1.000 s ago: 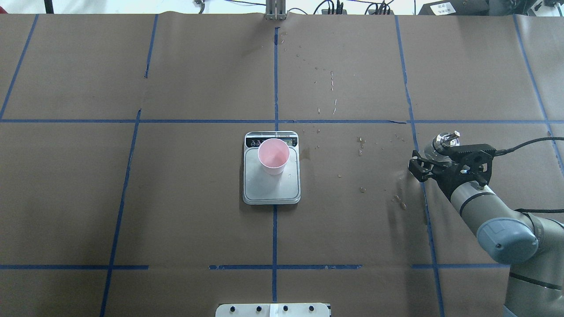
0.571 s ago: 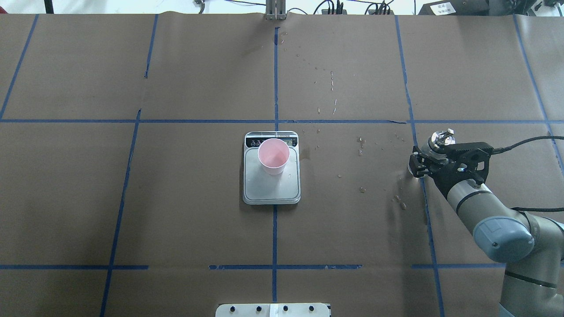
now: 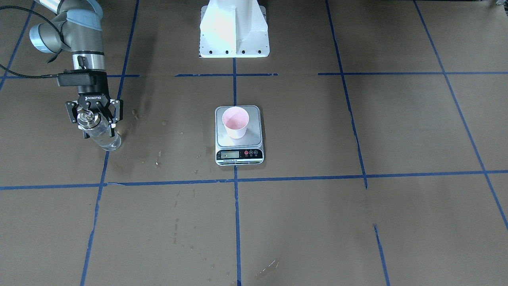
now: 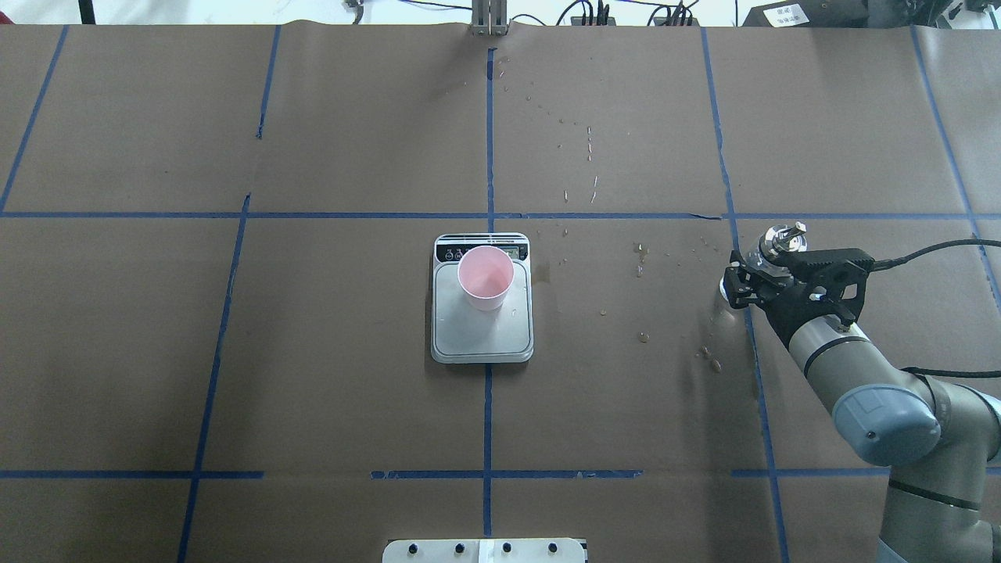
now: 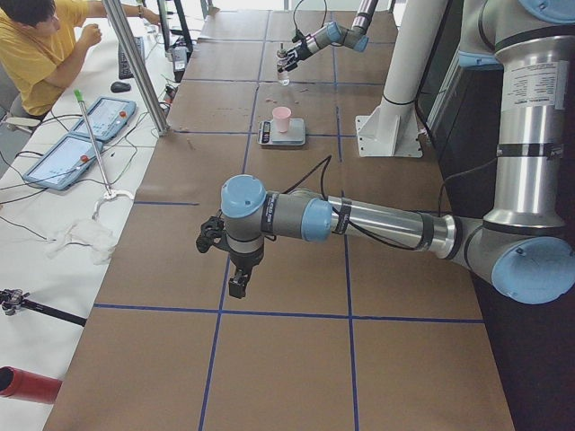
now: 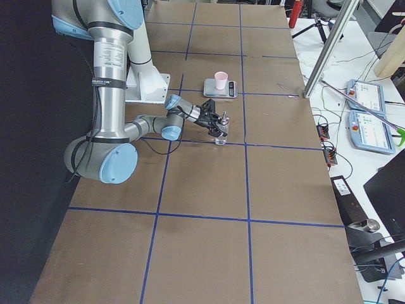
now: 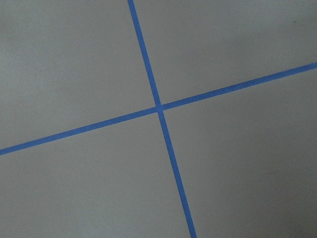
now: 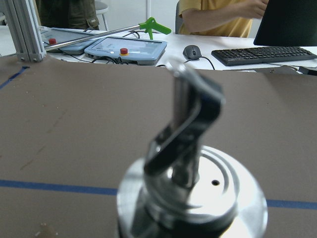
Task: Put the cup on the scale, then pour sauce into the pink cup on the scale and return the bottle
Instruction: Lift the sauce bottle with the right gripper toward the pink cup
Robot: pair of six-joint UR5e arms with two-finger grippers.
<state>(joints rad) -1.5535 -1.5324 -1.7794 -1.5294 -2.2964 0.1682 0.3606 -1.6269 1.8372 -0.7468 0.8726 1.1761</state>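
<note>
While right tool (image 3: 99, 129) grips it, bottle (image 3: 108, 142): upright in the right side view, base at or just off worktop (image 3: 357, 222), on a tape line (image 4: 762, 407); contact unclear.
Right tool: fingers closed on bottle's upper body, spout (image 8: 190, 124) standing clear above them.
Left tool (image 5: 237, 285): hangs over bare worktop far out on robot's left; how far open, can't tell.
Cup (image 3: 235, 121): upright on scale (image 3: 254, 137), toward the display end, inside the platform edge.
Key relation: cup lies to robot's left of bottle, well apart; right arm is the nearer one to the bottle.
Sauce: clear, in bottle's lower part; level in cup can't tell.
Step (judgement): bottle starting to move toward the scale suggests the pour is still to come.
Next move needs: lift bottle and carry it, still gripped, toward the cup on the scale.
</note>
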